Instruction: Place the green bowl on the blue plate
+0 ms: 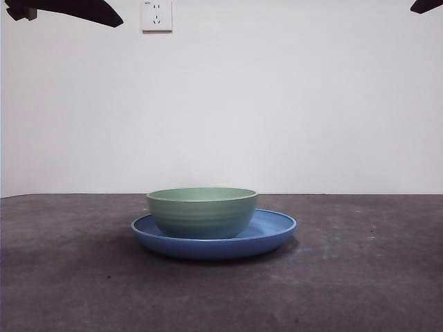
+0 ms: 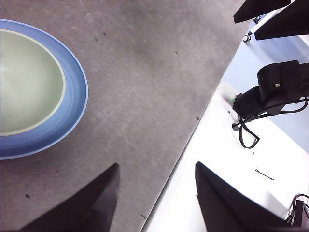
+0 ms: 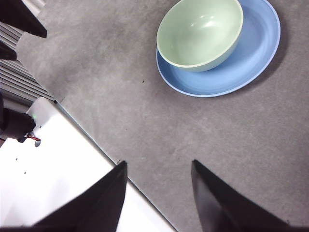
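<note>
While the bowl [image 1: 201, 211] is seated upright on the plate [image 1: 273, 232] (off-centre on it), mid-surface [image 1: 360, 277], the left gripper [image 2: 157, 193] and right gripper [image 3: 159, 186] are held spread, well apart from both.

Dark grey table [image 1: 360, 277], blue plate [image 1: 273, 234] resting directly on it

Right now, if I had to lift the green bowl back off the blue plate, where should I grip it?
Pinch the green bowl at its rim, one jaw inside and one outside, coming from above. It sits upright and open-topped on the blue plate, off-center, and its wall curves under toward the base, so a side grip would likely slip.
</note>
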`<action>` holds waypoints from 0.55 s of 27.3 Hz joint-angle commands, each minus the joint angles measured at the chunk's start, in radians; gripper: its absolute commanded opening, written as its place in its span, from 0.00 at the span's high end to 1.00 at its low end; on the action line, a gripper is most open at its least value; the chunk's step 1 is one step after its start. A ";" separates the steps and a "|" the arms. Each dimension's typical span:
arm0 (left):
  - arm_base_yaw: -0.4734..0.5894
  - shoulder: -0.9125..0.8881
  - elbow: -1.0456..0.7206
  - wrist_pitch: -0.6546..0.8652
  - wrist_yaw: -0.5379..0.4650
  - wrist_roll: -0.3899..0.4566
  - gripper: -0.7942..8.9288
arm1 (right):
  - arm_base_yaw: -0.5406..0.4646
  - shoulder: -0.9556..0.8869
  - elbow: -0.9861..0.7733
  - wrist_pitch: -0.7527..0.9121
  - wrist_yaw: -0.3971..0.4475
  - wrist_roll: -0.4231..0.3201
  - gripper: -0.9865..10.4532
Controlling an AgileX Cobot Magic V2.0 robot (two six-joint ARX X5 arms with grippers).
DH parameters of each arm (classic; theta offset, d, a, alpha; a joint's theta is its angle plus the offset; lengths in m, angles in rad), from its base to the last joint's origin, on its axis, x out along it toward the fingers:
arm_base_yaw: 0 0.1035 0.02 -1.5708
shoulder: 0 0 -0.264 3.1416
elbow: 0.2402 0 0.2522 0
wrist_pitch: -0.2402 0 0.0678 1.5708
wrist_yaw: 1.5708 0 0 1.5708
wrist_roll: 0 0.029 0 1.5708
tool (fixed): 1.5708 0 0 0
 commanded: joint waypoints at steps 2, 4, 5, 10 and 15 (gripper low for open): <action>-0.005 0.008 0.007 0.006 0.004 0.017 0.66 | 0.007 0.006 0.018 0.009 -0.003 -0.020 0.73; -0.005 0.008 0.007 0.006 0.004 0.017 0.67 | 0.007 0.006 0.018 0.008 -0.003 -0.027 0.73; -0.005 0.008 0.007 0.005 0.004 0.017 0.68 | 0.007 0.006 0.018 0.007 -0.003 -0.029 0.73; -0.005 0.008 0.007 0.007 0.004 0.017 0.90 | 0.007 0.006 0.018 0.007 -0.003 -0.046 0.91; -0.005 0.008 0.008 0.007 0.004 0.017 0.90 | 0.007 0.006 0.018 0.027 -0.001 -0.051 0.91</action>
